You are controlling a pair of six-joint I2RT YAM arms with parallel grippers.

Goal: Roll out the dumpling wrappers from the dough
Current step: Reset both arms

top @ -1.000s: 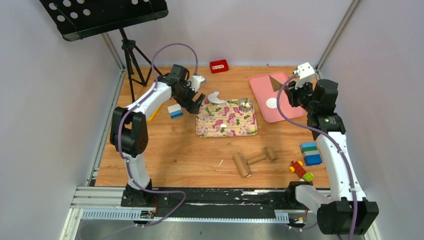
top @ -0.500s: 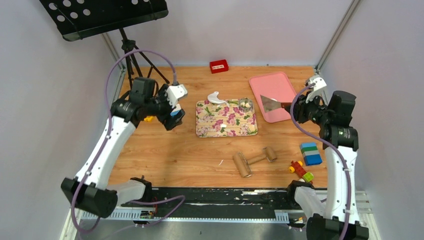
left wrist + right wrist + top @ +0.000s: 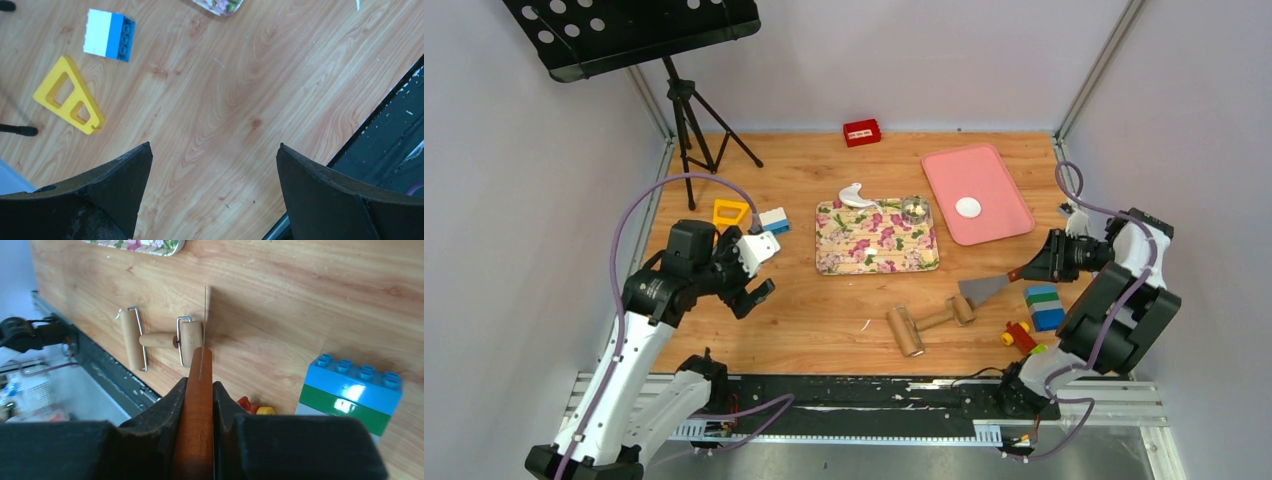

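One dumpling wrapper [image 3: 967, 207], a small white disc, lies on the pink tray [image 3: 999, 170]. The dough [image 3: 854, 194] is a curled white scrap at the back edge of the floral tray [image 3: 894, 245]; a white crumb [image 3: 871, 253] lies on that tray. My right gripper [image 3: 1042, 266] [image 3: 200, 382] is shut on the brown handle of a metal spatula [image 3: 982, 290] [image 3: 199, 365], held low over the wood beside the rolling pin [image 3: 932, 320] [image 3: 160, 339]. My left gripper [image 3: 746, 285] [image 3: 214, 145] hangs open over bare wood at the near left, holding nothing.
A metal ring cutter [image 3: 914, 210] stands on the floral tray's back right corner. A white-and-blue block [image 3: 774, 221] [image 3: 108, 34] and a yellow triangle [image 3: 730, 213] [image 3: 70, 95] lie at the left. Coloured blocks [image 3: 1046, 307] [image 3: 350, 390] sit under the right arm. A red box [image 3: 862, 132] is at the back.
Both arms pulled back toward the near edge. The right one carried the spatula off the pink tray, where the disc stays. The left one left the dough scrap, still open.
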